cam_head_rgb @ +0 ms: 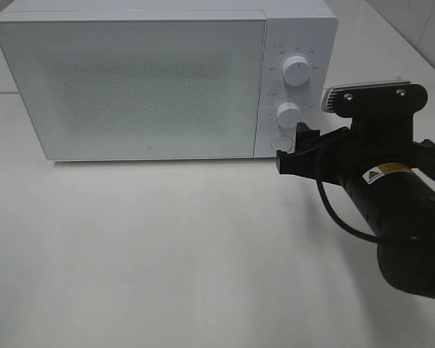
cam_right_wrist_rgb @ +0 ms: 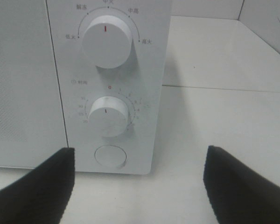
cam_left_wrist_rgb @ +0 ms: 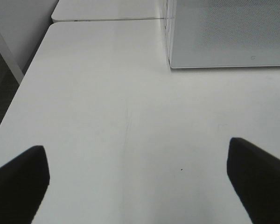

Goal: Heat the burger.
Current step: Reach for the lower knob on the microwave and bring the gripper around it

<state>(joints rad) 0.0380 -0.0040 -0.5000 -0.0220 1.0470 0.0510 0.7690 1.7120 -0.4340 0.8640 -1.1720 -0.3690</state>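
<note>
Pincers first: your right pincer (cam_head_rgb: 291, 148) is spread wide, its fingers on either side of the round button (cam_right_wrist_rgb: 110, 156) at the bottom of the control panel on the white microwave (cam_head_rgb: 130, 80). Whether it touches the panel can't be told. Your left pincer (cam_left_wrist_rgb: 135, 182) is spread wide too, hanging over the white surface (cam_left_wrist_rgb: 107, 116) with the microwave's front corner ahead of it. The door (cam_head_rgb: 130, 109) is shut and frosted, contents not visible. On the panel, the upper dial (cam_right_wrist_rgb: 107, 39) has its red mark pointing to the top of its scale. The lower dial (cam_right_wrist_rgb: 107, 116) sits between it and the round button. You can't place the burger: none of your views shows it.
</note>
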